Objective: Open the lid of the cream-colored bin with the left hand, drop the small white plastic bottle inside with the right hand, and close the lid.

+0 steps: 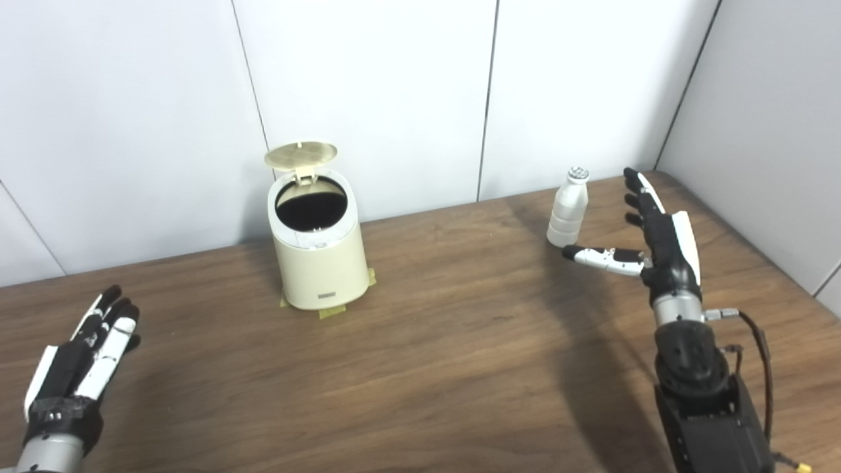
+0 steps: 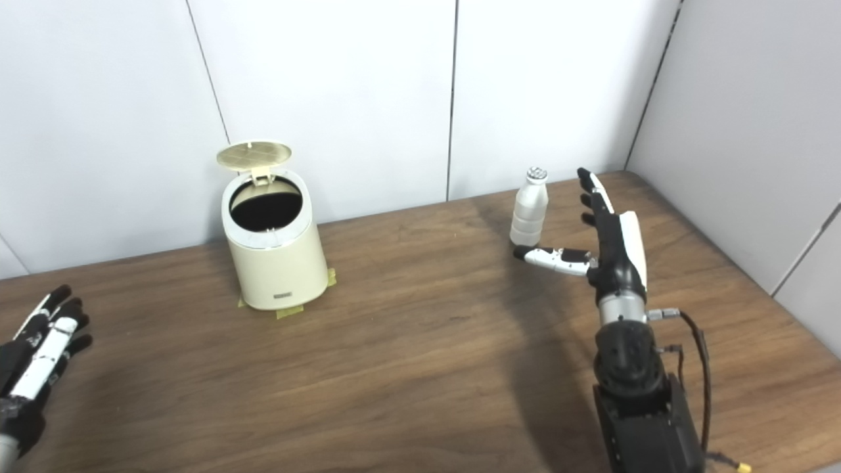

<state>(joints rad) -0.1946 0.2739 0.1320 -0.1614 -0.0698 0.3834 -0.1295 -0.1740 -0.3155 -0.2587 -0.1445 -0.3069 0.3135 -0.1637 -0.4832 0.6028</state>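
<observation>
Nearest the camera, at about 5 o'clock, the right forearm rises from the bottom edge, black and boxy, with a dark cable looping off its wrist. Above it the right robot hand [image 1: 657, 240] stands upright at about 3 o'clock, spread and holding nothing: its fingers [image 1: 640, 194] point up and away, and its thumb [image 1: 601, 257] sticks out sideways toward the middle of the counter [image 1: 460, 341].

Just beside that hand, on its inner side, the small white plastic bottle [image 1: 569, 210] stands upright on the counter with a ridged body and a silvery cap. The thumb tip lies close to the bottle's base; whether the two touch cannot be told. The fingers stand apart from it.

At about 8 o'clock the left robot hand [image 1: 82, 358] hovers low over the counter's near left part, palm facing inward, fingers stretched forward and slightly apart, gripping nothing. It is well apart from the bin.

At about 11 o'clock the cream-colored bin [image 1: 320, 259] sits on the counter near the white wall panels [image 1: 368, 85], with strips of yellowish tape [image 1: 332, 313] under its base. Its round lid [image 1: 301, 154] is tipped up at the back hinge, leaving the dark mouth uncovered.
</observation>
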